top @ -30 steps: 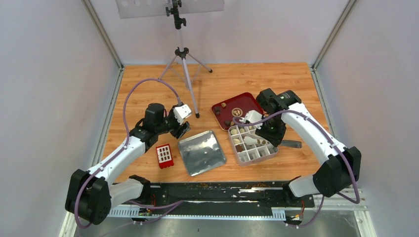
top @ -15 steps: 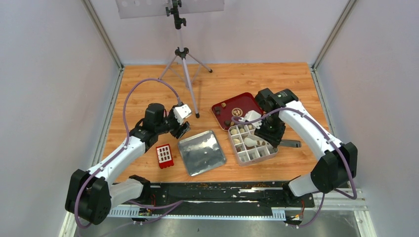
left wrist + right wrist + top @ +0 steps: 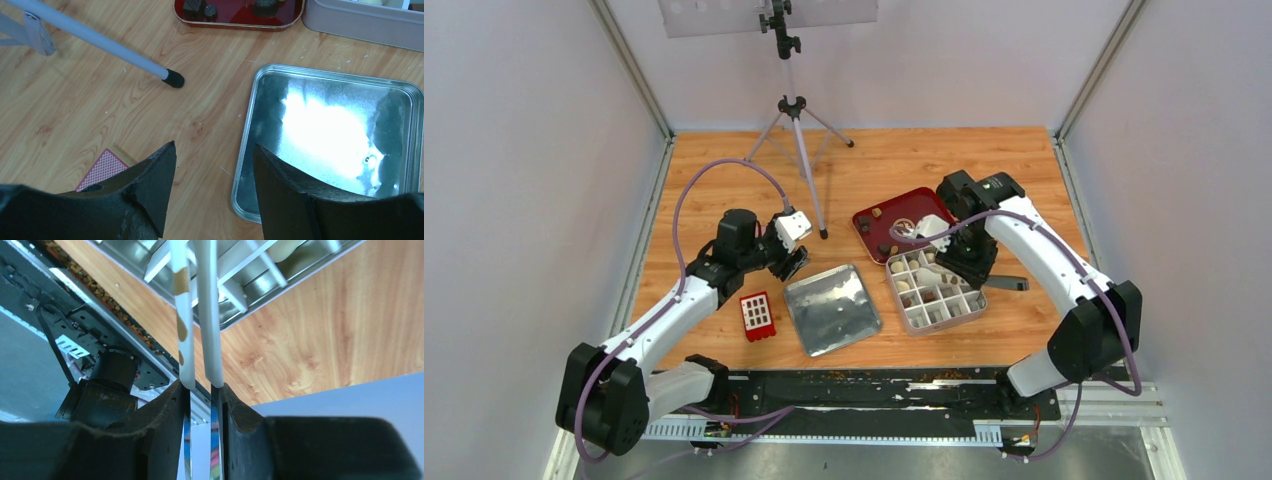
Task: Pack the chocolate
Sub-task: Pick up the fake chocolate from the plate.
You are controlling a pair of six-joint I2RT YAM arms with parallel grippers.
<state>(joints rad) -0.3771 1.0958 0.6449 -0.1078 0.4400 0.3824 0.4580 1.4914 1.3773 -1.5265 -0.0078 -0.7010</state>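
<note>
Tongs [image 3: 210,315] clamped in right end effector [image 3: 202,390], tips cut off at frame edge; left end effector [image 3: 214,147] spread apart, empty.

Pale, plain walls [image 3: 524,150] closed in three sides, metal posts [image 3: 632,70] standing in the back corners. The wooden table [image 3: 894,160] glowed warm under even light. A slim tripod [image 3: 793,105] stood at the back, feet on the boards, below a grey panel [image 3: 714,15].

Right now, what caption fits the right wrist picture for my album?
Right gripper clamped on brown-smeared white tongs, pointing toward the divided box on the wooden table.
</note>
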